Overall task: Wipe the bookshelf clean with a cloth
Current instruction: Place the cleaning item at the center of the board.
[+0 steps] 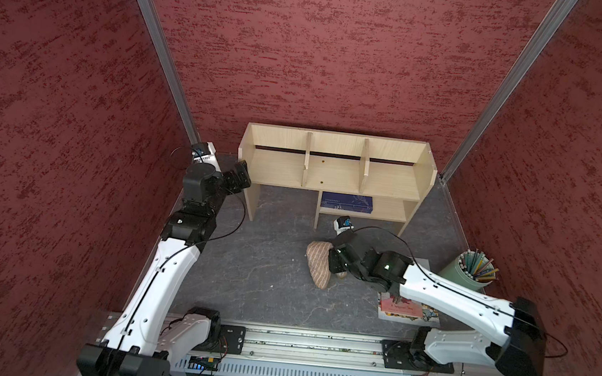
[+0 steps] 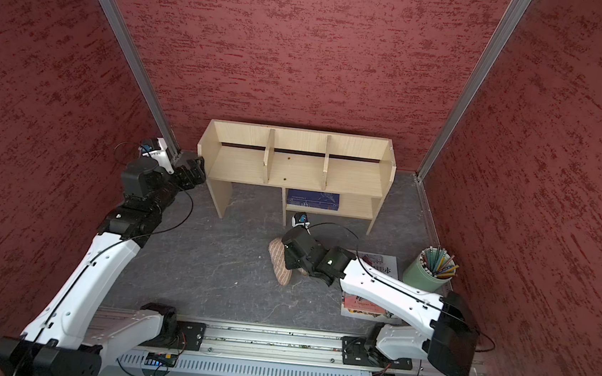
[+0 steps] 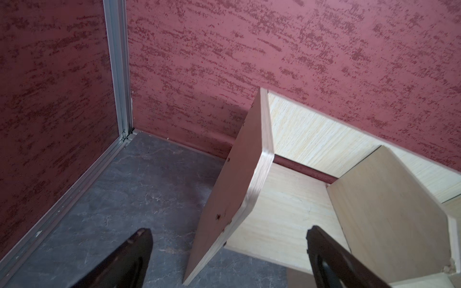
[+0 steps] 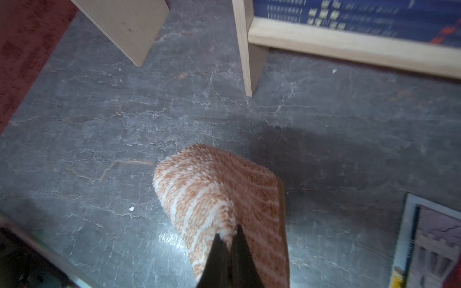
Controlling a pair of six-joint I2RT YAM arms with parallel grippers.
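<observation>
The light-wood bookshelf (image 1: 334, 175) (image 2: 293, 171) stands against the back wall, its top compartments bare. My left gripper (image 1: 244, 178) (image 2: 198, 170) hovers at the shelf's left end. In the left wrist view it (image 3: 227, 229) is wide open, with the left side panel (image 3: 239, 189) between the fingers and touching neither. The tan striped cloth (image 1: 317, 263) (image 2: 280, 263) hangs draped in front of the shelf, its lower end on the grey floor. My right gripper (image 4: 229, 232) is shut on a fold of the cloth (image 4: 212, 189). In both top views the wrist hides those jaws.
A dark blue book (image 1: 346, 202) lies on the small lower shelf. A picture book (image 1: 408, 310) lies on the floor under my right arm. A green cup of pencils (image 1: 470, 272) stands at the right wall. Red walls enclose three sides.
</observation>
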